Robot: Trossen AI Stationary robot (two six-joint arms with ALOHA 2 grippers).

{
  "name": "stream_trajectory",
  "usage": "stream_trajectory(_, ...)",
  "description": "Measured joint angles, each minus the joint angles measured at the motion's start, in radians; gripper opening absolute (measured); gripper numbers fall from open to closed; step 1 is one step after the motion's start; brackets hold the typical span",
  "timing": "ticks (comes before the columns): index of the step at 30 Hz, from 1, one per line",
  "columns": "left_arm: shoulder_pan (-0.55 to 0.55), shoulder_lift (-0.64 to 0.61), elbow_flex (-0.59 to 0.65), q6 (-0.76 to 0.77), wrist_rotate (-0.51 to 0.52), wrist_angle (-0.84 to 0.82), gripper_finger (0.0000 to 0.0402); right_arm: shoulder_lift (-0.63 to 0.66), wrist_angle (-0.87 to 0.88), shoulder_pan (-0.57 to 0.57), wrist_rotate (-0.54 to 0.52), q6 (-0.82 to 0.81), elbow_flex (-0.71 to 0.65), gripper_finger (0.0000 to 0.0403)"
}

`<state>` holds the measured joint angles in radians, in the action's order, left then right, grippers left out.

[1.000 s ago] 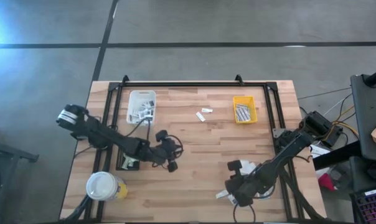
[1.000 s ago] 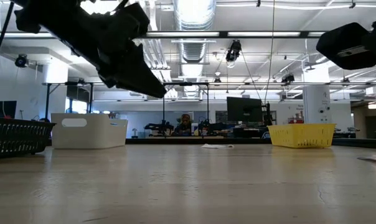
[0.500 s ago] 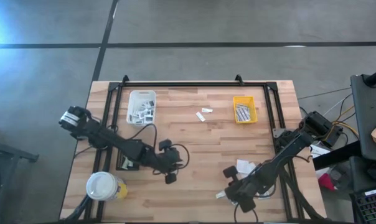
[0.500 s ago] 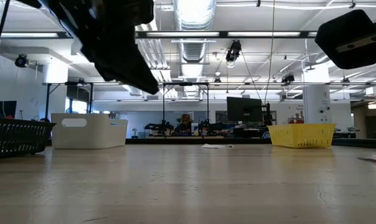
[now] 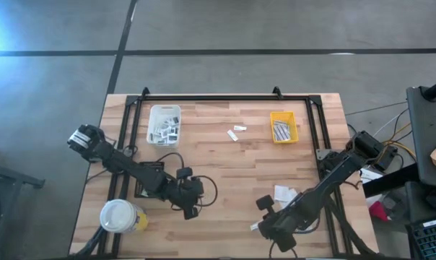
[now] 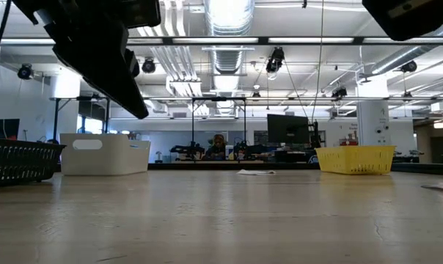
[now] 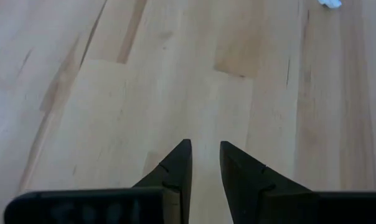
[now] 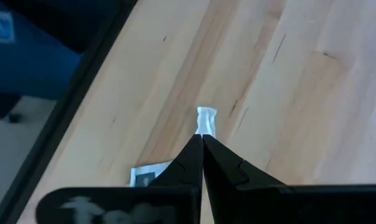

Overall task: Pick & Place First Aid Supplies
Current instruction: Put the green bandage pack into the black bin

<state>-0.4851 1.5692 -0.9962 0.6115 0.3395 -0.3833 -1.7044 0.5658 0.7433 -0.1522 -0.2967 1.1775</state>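
Both claws low over the wooden surface (image 5: 225, 166), supplies spread among trays and bare wood.

The left claw (image 7: 205, 163) hovered near six o'clock with a narrow gap between its fingers, gripping nothing (only bare boards beneath it). The right claw (image 8: 202, 151) sat toward five o'clock, pinched fully together, its tips at a small white piece (image 8: 206, 120), with a printed packet (image 8: 149, 174) just beside. More packets filled the white tray (image 5: 164, 124) at eleven o'clock and the yellow tray (image 5: 283, 127) at one o'clock; two loose packets (image 5: 235, 132) lay between them.
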Motion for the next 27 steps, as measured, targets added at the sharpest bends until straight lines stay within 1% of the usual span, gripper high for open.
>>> stream_trajectory(4, -0.003, 0.000, 0.000, 0.017, 0.001, -0.013, 0.0078, -0.059, 0.080, -0.002, 0.003, 0.052, 0.062, 0.0009)
stream_trajectory(6, -0.003, 0.000, 0.000, 0.018, 0.001, -0.016, 0.0078, -0.086, 0.133, -0.002, 0.003, 0.073, 0.076, 0.0009)
stream_trajectory(8, -0.003, 0.000, 0.000, 0.018, 0.001, -0.016, 0.0078, -0.103, 0.149, -0.002, 0.004, 0.070, 0.079, 0.0009)
stream_trajectory(12, -0.003, 0.000, 0.000, 0.018, 0.001, -0.018, 0.0078, -0.127, 0.148, -0.004, 0.005, 0.026, 0.074, 0.0016)
stream_trajectory(16, -0.003, 0.000, 0.000, 0.018, 0.001, -0.017, 0.0078, -0.141, 0.131, -0.010, 0.007, 0.021, 0.073, 0.0041)
stream_trajectory(18, -0.002, 0.000, 0.000, 0.019, 0.002, -0.018, 0.0078, -0.148, 0.125, -0.011, 0.005, 0.051, 0.078, 0.0056)
stream_trajectory(22, -0.001, 0.000, 0.000, 0.036, 0.045, -0.017, 0.0078, -0.159, 0.055, -0.017, 0.004, 0.134, 0.074, 0.0077)
stream_trajectory(25, -0.001, 0.000, 0.000, 0.037, 0.055, -0.017, 0.0078, -0.161, 0.004, -0.022, 0.004, 0.186, 0.067, 0.0083)
stream_trajectory(27, -0.001, 0.000, 0.001, 0.037, 0.055, -0.016, 0.0078, -0.162, -0.001, -0.025, 0.004, 0.201, 0.063, 0.0084)
